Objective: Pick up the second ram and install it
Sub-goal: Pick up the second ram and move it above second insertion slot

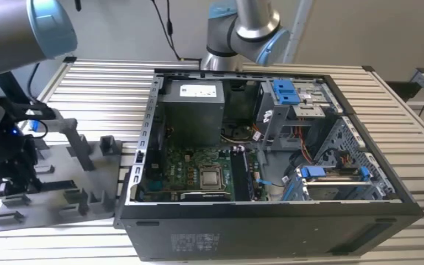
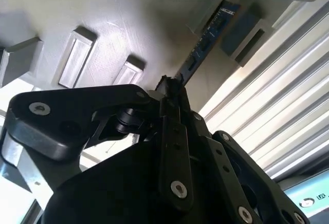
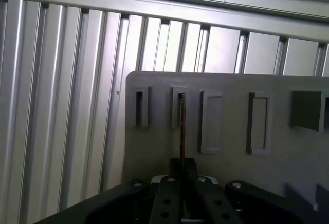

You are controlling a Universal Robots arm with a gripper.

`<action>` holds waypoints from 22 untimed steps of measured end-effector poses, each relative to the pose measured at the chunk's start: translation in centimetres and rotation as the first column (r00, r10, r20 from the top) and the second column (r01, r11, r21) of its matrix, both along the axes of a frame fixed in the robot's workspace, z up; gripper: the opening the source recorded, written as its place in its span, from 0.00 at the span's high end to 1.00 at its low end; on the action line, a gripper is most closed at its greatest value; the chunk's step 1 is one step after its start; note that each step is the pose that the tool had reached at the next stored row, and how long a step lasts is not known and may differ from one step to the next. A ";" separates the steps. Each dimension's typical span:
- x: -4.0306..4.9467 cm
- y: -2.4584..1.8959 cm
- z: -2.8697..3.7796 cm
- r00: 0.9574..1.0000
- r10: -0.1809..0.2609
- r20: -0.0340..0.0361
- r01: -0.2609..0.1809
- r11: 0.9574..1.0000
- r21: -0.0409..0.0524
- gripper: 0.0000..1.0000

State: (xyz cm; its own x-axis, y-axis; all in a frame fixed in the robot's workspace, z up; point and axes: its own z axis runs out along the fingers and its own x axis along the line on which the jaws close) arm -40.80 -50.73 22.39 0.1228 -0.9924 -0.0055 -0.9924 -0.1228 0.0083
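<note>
**A:** Where was the ram [image 2: 205, 44] [image 3: 182, 126]?

**B:** Just above the tray [image 1: 94, 171], which lay at the surface's [image 1: 101, 94] edge on the exterior view's left, just beside the open case [image 1: 271, 232]. The ram was just above the second slot from a tray corner. In the first wrist view it was edge-on, so it looked like a thin dark line.

**A:** And the jaws?

**B:** They were closed on the ram's near end, with a finger on each side of it in both wrist views. The far end was just above the slot.

**A:** Could you read the label?

**B:** No. The second wrist view showed a blue patch near the far end, but it was too steeply angled to make out.

**A:** What about the exterior view?

**B:** The arm [image 1: 6, 33] hung over the tray's outer edge and was cut off by the frame. Its dark wrist hid the slot, and I couldn't pick out the ram there. Inside the case, the board's slots were too dark to tell what they held.
</note>
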 end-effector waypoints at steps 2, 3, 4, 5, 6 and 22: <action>0.00 0.00 0.36 1.000 0.000 0.000 0.000 1.000 0.000 0.85; 0.00 0.00 0.51 1.000 0.000 0.000 0.000 1.000 0.000 0.85; 0.00 0.00 0.66 1.000 0.000 0.000 0.000 1.000 0.000 0.85; 0.00 0.00 0.86 1.000 0.000 0.000 0.000 1.000 0.000 0.85; 0.00 0.00 1.13 1.000 0.000 0.000 0.000 1.000 0.000 0.85; -0.08 0.00 2.99 1.000 0.000 0.004 0.000 1.000 0.001 0.85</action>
